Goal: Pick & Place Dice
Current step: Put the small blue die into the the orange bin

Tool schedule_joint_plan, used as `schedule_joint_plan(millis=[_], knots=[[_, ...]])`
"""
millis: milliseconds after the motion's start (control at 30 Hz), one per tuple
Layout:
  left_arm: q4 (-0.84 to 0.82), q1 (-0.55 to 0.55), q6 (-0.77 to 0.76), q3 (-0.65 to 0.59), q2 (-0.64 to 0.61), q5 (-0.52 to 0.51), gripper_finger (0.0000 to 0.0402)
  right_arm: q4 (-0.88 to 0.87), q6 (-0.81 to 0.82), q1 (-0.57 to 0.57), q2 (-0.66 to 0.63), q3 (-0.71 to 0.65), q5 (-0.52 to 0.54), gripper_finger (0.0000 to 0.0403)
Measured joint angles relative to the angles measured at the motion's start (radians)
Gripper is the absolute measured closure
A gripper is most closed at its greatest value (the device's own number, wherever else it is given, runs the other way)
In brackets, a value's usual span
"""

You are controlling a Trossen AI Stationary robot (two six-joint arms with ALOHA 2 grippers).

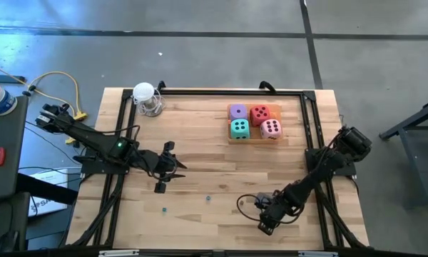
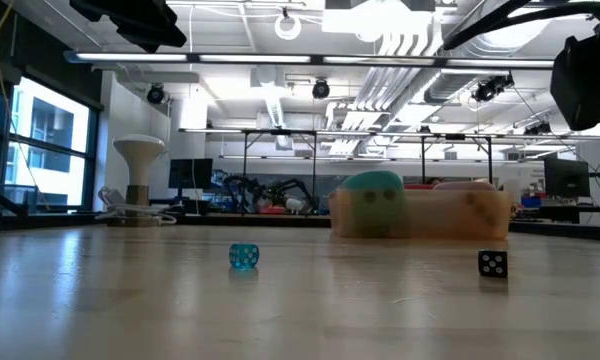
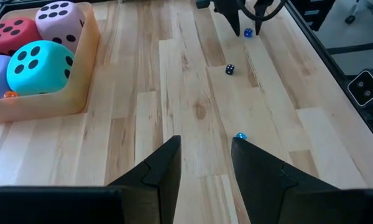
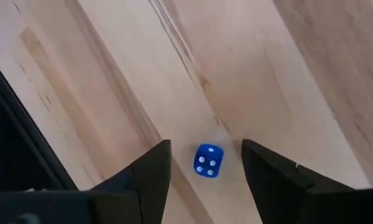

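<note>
**A:** How far along is it, starting from the biggest thing?

**B:** On the wooden table (image 1: 200,143), the tray (image 3: 50,102) sits at the far side. It holds all four big foam dice: teal die (image 1: 240,128), purple die (image 1: 237,111), red die (image 1: 260,113) and pink die (image 1: 271,128). Packed together like that, they look finished.

**A:** So what is left?

**B:** By the look of it, the small dice loose on the bare wood. The left gripper (image 3: 205,142) hangs over the middle of the table on its own side. Its fingers are apart with nothing between them, so that arm seems to be waiting.

**A:** And the other arm?

**B:** The right gripper (image 4: 206,143) is low at the near edge on its own side. Its fingers are spread either side of the small blue die (image 4: 208,161), with a gap showing on both sides. That die lies on the table, not gripped.

**A:** Any others?

**B:** The black die (image 3: 229,69) and the pale blue die (image 3: 240,135) lie untouched, well apart, between the two arms. Judging from that, three small dice are not yet placed.
</note>
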Motion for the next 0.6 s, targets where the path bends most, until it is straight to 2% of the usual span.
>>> schedule_joint_plan(millis=[600], knots=[[0.0, 0.0, -0.001, 0.0, 0.0, 0.001, 0.0265, -0.022, 0.028, 0.015, 0.002, 0.0, -0.013, 0.0321]])
